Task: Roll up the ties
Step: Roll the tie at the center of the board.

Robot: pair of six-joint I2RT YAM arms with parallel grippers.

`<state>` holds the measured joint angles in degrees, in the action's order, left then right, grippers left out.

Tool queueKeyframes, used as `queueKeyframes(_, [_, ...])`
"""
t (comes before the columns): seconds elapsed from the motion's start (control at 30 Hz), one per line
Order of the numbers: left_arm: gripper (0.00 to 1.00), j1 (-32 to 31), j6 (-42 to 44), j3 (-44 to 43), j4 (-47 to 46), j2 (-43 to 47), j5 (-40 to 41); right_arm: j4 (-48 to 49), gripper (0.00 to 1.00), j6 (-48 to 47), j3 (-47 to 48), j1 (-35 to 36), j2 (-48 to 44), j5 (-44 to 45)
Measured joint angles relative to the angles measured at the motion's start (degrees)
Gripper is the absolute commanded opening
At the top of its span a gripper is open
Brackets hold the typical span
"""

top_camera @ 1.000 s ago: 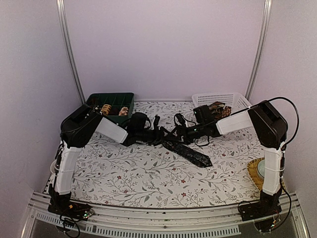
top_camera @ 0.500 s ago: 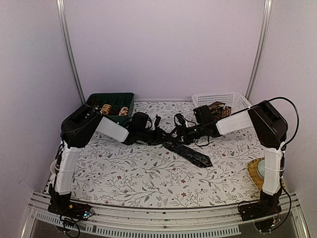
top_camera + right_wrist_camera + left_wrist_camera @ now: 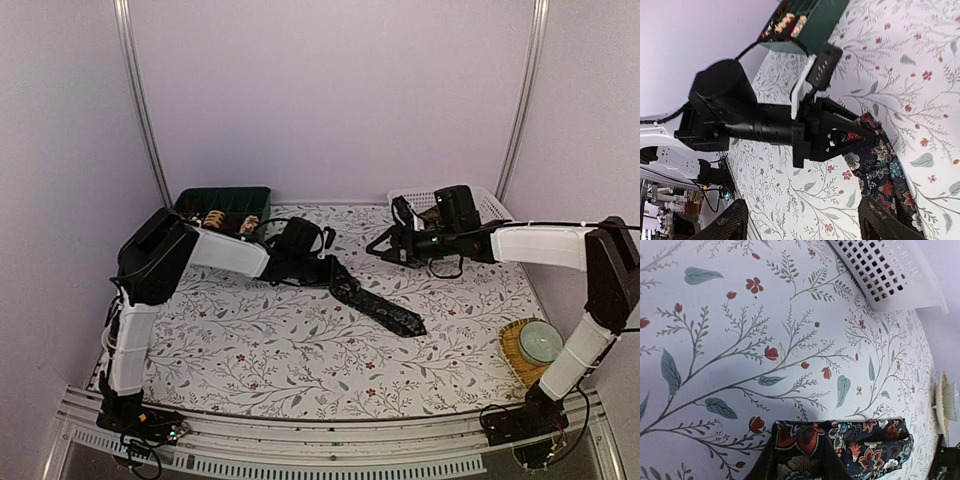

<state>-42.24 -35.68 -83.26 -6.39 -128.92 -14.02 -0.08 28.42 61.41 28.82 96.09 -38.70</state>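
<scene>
Dark patterned cloth: one tie (image 3: 385, 308) lies unrolled on the table (image 3: 270, 355), a little right of centre in the overhead frame. It runs diagonally from upper left down to its broad pointed end at lower right.

We note the left pincer (image 3: 327, 268) at the tie's upper-left end. In the right wrist view its fingers are pressed together on the fabric there, and the cloth bunches at their tips. In the left wrist view a folded stretch of the tie fills the bottom edge of the frame, with the floral table covering above it.

The right pincer (image 3: 802, 210) is spread wide with nothing between its fingers. Overhead it sits in front of the white basket (image 3: 485, 200) at upper right, apart from the tie.

The green tray (image 3: 228, 197) at upper left holds two tan coiled ties (image 3: 213, 218). A bowl (image 3: 541, 343) on a woven mat sits at the lower right of the frame.
</scene>
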Motion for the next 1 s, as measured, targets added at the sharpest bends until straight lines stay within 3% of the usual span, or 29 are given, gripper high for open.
queueKeyframes(0.17, [0.21, -4.28, 6.47, -3.61, 6.40, 0.57, 13.38, 0.00, 0.75, -1.11, -5.27, -3.34, -8.85, 1.27])
queueKeyframes(0.6, [0.25, -17.25, 23.17, -10.40, 13.57, -2.78, 51.32, -1.88, 0.75, -1.25, -13.60, -5.05, -9.18, 2.38])
queueKeyframes(0.8, [0.30, -21.33, 32.09, -11.91, 11.80, -5.62, 61.22, -1.62, 0.75, -1.25, -14.19, -6.10, -9.18, 2.34])
queueKeyframes(1.0, [0.38, -24.20, 39.10, -12.50, 9.33, -7.56, 64.70, -1.68, 0.75, -1.07, -14.51, -8.26, -9.49, 2.19])
